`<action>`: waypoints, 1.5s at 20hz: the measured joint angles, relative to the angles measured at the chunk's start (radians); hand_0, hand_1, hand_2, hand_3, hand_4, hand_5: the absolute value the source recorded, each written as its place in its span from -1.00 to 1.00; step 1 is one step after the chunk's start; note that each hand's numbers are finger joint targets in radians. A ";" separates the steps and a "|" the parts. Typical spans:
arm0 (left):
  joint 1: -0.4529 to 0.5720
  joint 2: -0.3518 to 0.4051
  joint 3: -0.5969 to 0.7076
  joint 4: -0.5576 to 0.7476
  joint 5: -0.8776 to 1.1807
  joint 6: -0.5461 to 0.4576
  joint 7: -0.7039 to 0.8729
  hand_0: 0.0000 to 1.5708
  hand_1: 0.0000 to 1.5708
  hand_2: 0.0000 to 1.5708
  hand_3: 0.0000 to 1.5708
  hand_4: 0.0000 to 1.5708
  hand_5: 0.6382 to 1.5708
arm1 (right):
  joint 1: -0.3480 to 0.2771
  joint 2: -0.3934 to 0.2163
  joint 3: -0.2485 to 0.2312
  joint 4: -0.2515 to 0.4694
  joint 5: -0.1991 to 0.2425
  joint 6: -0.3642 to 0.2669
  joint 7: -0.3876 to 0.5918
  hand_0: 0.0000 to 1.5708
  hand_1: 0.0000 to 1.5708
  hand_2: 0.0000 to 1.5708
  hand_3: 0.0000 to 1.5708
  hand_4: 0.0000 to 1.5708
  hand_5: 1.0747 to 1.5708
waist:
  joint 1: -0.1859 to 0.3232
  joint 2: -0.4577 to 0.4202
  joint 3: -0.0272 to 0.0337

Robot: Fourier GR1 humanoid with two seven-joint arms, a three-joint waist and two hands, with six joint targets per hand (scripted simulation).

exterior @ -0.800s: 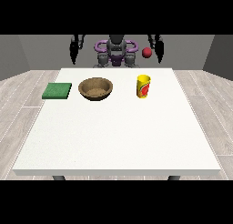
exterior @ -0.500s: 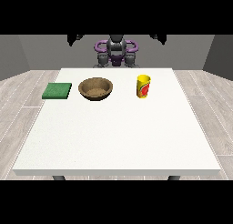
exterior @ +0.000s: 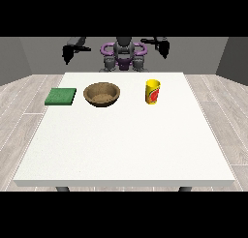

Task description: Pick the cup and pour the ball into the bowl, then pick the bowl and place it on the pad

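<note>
A yellow cup (exterior: 152, 91) with a red mark stands upright on the white table (exterior: 126, 145), right of centre at the back. No ball shows in it from here. A brown wooden bowl (exterior: 101, 94) sits left of the cup. A flat green pad (exterior: 61, 96) lies further left near the table's edge. The hand at the view's right (exterior: 162, 47) hangs high behind the table, above and behind the cup, holding nothing. The hand at the view's left (exterior: 68, 52) is raised behind the table's back left corner, away from the pad.
The robot's torso (exterior: 124, 55) stands behind the table's back edge. Grey floor surrounds the table on both sides.
Both arms have swung to the view's left. A red ball seen beside the hand at the view's right in the oldest frame is no longer visible.
</note>
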 measured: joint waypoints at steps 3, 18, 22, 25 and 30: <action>-0.057 0.015 0.038 0.057 0.005 -0.007 -0.056 -1.00 -1.00 -1.00 -1.00 -1.00 0.76 | -0.041 -0.002 -0.012 0.050 -0.002 0.026 -0.061 -1.00 -1.00 -1.00 -1.00 -1.00 0.96 | -0.008 0.057 0.0000; -0.421 0.102 0.214 0.411 0.027 0.014 -0.264 -1.00 -1.00 -1.00 -1.00 -1.00 0.67 | -0.289 -0.036 -0.060 0.322 0.018 0.096 -0.318 -1.00 -1.00 -1.00 -1.00 -1.00 0.91 | -0.058 0.326 -0.0003; -0.474 0.110 0.248 0.526 0.035 0.016 -0.351 -1.00 -1.00 -1.00 -1.00 -1.00 0.66 | -0.329 -0.045 -0.064 0.371 0.021 0.114 -0.359 -1.00 -1.00 -1.00 -1.00 -1.00 0.91 | -0.072 0.361 -0.0006; -0.511 0.135 0.274 0.599 0.046 0.003 -0.392 -1.00 -1.00 -1.00 -1.00 -1.00 0.64 | -0.355 -0.050 -0.068 0.410 0.026 0.121 -0.393 -1.00 -1.00 -1.00 -1.00 -1.00 0.90 | -0.076 0.389 -0.0005; -0.572 0.164 0.314 0.725 0.059 -0.005 -0.472 -1.00 -1.00 -1.00 -1.00 -1.00 0.62 | -0.392 -0.073 -0.080 0.442 0.020 0.142 -0.418 -1.00 -1.00 -1.00 -1.00 -1.00 0.91 | -0.096 0.426 -0.0006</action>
